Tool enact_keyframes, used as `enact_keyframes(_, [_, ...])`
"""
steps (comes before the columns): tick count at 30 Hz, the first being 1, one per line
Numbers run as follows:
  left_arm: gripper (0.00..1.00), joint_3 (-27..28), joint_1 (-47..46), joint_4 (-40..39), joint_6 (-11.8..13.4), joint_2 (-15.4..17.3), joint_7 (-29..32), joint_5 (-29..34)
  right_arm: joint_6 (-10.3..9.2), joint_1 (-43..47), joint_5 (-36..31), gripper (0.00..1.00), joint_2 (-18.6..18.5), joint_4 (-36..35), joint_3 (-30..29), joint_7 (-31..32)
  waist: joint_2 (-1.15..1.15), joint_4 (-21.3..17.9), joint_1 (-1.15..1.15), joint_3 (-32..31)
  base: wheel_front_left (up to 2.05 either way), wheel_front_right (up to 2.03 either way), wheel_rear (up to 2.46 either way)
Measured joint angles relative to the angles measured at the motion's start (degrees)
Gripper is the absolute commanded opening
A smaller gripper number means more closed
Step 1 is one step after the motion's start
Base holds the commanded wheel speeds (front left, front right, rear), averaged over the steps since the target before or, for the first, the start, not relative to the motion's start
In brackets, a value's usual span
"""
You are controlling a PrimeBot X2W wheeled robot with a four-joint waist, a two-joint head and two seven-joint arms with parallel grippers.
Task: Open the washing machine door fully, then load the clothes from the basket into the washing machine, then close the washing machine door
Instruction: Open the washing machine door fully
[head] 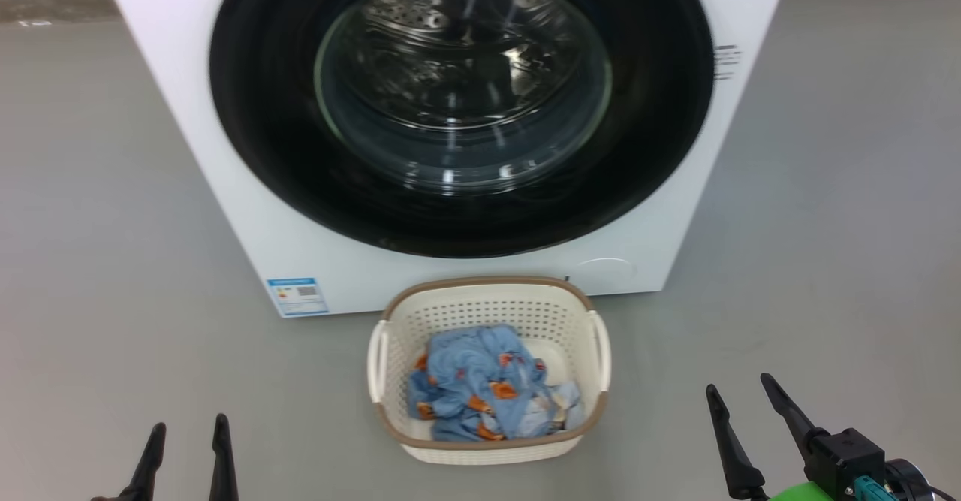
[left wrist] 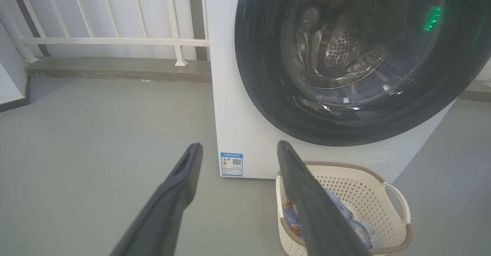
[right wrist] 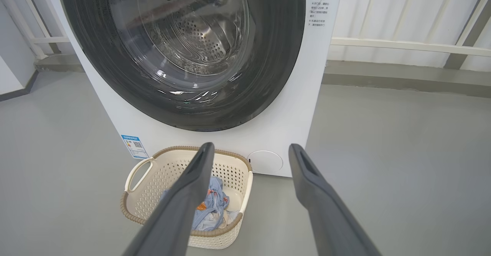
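basket [head: 488,282] | between left claw [head: 189,422] and right claw [head: 737,382] (slightly ahead)

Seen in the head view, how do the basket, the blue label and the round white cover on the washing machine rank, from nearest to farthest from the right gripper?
1. The basket, on the floor just left of the right gripper.
2. The round white cover, low on the washing machine, right side, behind the basket.
3. The blue label, at the machine's lower left corner.
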Motion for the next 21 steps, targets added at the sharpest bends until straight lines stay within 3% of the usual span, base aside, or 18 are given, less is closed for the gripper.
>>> enact_keyframes(12, [1.0,0.03,0.0,-0.18,0.0,-0.02,0.0,-0.05,0.0,0.0,0.0,1.0,0.0,0.12,0.03,0.0,0.0,-0.37,0.0,-0.09,1.09,1.31,-2.4])
enact_keyframes(21, [1.0,0.34,-0.01,-0.74,0.02,-0.05,0.0,-0.49,0.0,-0.01,0.01,1.0,-0.03,0.16,0.03,0.0,0.0,-0.46,0.0,-0.14,0.65,0.65,-1.3])
